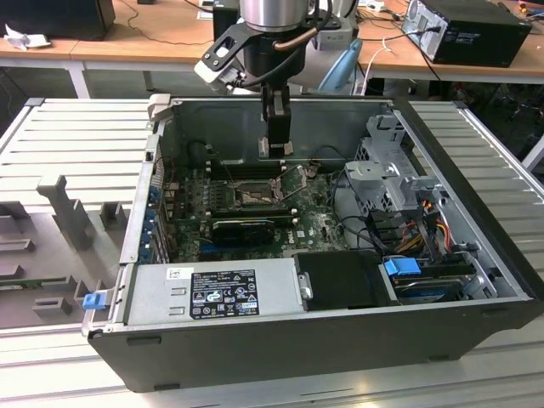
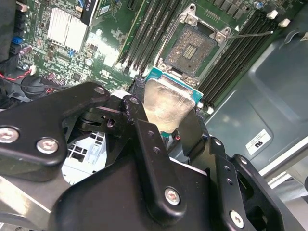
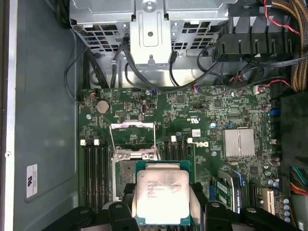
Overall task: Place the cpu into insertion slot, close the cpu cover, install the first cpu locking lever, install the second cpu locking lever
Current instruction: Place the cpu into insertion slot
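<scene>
While the end effector [image 2: 165, 118] pinches the cpu [image 3: 160, 196], the insertion slot [image 2: 192, 48] lies uncovered nearby.

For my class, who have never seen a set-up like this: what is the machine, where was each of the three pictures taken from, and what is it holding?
It is one robot arm reaching down into an open computer case. The exterior view looks on from outside; both wrist views come from cameras riding on the arm, facing the green motherboard. Its tool grips the cpu, a small silvery chip, by its edges, close to the bare insertion slot. The cpu cover stands open.
</scene>
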`<state>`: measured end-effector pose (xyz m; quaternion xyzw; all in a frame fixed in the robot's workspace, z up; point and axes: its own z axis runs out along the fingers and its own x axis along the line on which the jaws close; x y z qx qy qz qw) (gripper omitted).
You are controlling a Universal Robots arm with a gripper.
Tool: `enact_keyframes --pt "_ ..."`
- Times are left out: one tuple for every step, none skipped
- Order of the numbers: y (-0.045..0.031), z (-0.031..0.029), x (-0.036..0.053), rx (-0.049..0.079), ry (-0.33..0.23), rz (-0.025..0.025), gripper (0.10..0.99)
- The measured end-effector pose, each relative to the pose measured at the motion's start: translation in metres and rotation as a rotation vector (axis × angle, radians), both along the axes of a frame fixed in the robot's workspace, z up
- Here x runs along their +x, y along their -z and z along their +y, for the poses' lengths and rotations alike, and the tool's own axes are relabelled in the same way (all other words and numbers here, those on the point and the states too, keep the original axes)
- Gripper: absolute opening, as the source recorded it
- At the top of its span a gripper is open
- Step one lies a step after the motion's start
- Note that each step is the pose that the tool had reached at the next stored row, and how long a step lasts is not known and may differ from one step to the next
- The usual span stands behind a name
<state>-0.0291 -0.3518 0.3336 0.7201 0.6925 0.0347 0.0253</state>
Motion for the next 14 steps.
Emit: enact_keyframes --pt "0.0008 0.0 0.0 0.0 0.0 0.0 0.529" --pt "0.0013 0.0 0.0 0.0 0.0 0.0001 0.529" --pt "0.0017 0.0 0.0 0.0 0.0 0.0 0.529" --pt "0.0024 0.0 0.0 0.0 0.0 0.0001 0.529" --pt "0.0029 0.0 0.0 0.0 0.0 0.0001 0.529" --pt "0.0034 0.0 0.0 0.0 0.0 0.0 0.529" --pt "0.0037 0.0 0.0 0.0 0.0 0.0 0.529" --pt "0.0042 0.0 0.0 0.0 0.0 0.0 0.529" --pt "0.0047 0.0 0.0 0.0 0.0 0.0001 0.529" --pt "0.005 0.0 0.0 0.0 0.0 0.0 0.529" --pt "0.0054 0.0 0.0 0.0 0.0 0.0 0.529" --pt "0.0058 0.0 0.0 0.0 0.0 0.0 0.529" --pt "0.006 0.0 0.0 0.0 0.0 0.0 0.529" --pt "0.0065 0.0 0.0 0.0 0.0 0.0001 0.529"
